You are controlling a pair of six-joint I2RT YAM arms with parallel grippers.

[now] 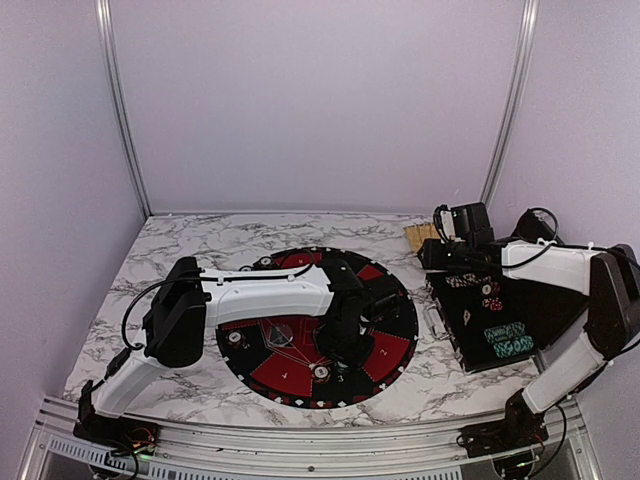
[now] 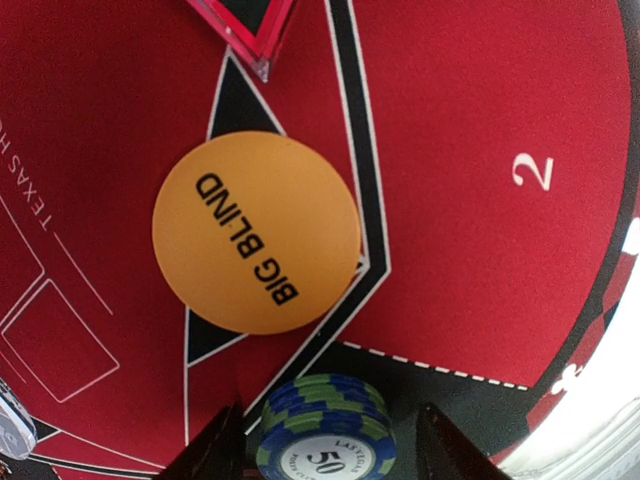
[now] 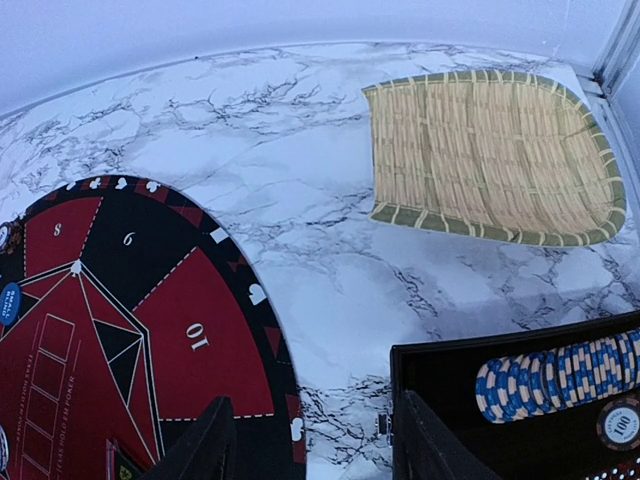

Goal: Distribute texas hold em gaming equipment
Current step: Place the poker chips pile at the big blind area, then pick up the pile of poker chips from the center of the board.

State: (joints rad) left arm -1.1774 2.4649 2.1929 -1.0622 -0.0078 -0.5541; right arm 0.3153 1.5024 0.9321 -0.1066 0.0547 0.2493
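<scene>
Okay, looking at a small stack of blue-and-green poker chips [image 2: 325,440] marked 50, sitting on the dark outer band of the round mat [image 2: 480,120], just beside an orange BIG BLIND button [image 2: 257,232] lying flat across the red and black. Seeing the left gripper [image 2: 330,440] hanging right over that stack with jaws spread a little, leaving a sliver of gap on each side, so not pinching anything. Guessing a drop-off by seat 3.

Moving outward: spotting a few more small round pieces dotted around the mat in the top view, too tiny for naming, plus a blue button [image 3: 8,300] near the mat's edge. Finding the right gripper [image 3: 315,440] hovering by the corner of the black case [image 3: 440,375], jaws wide apart, holding nothing. Noticing a long row of blue-and-white chips [image 3: 560,375] lying in that case, with more rows beside it.

Judging this as only partway along, with lots of seats needing chips. Not seeing any cards anywhere. Also passing a woven tray [image 3: 490,150] on the marble table [image 3: 300,130] beyond the case.
</scene>
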